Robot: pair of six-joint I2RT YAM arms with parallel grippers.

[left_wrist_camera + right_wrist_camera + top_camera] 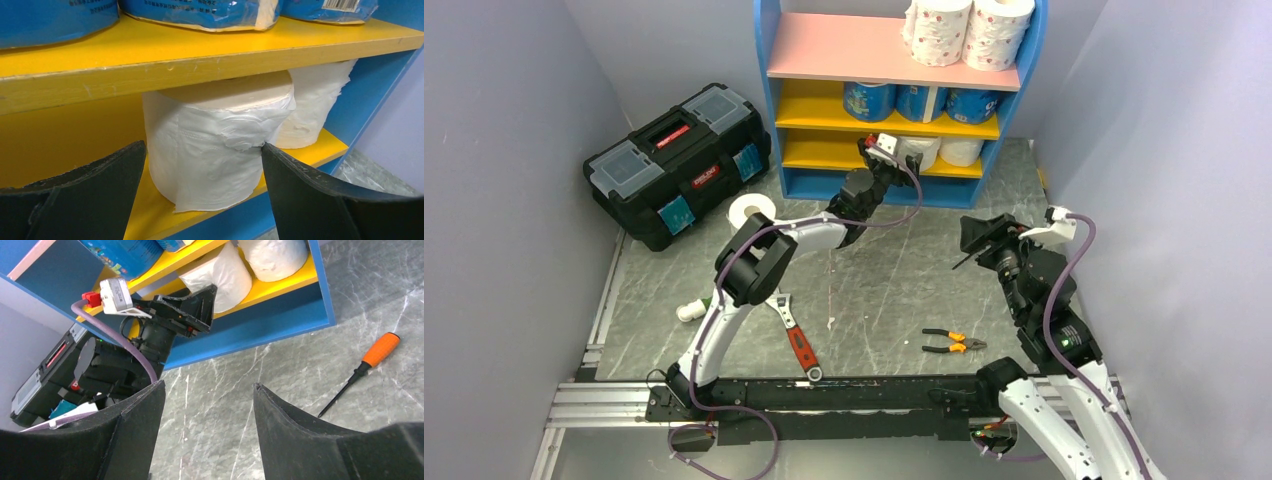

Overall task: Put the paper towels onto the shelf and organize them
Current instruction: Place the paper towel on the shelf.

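Note:
The blue-framed shelf (765, 70) stands at the back. Two pink-dotted paper towels (939, 30) sit on its pink top board, and blue-wrapped ones (870, 100) on the upper yellow board. Two plain rolls stand on the lower yellow board (65, 145). My left gripper (203, 144) is open at that board with a plain roll (210, 160) between its fingertips. The roll rests on the board, and the right fingertip touches its loose sheet. The other plain roll (312, 110) stands behind it to the right. Another plain roll (751, 211) lies on the floor by the toolbox. My right gripper (209, 384) is open and empty above the floor.
A black toolbox (679, 160) sits left of the shelf. A red-handled wrench (796, 340) and orange pliers (952, 343) lie on the floor near the arm bases. An orange screwdriver (372, 357) lies right of the shelf front. Grey walls close both sides.

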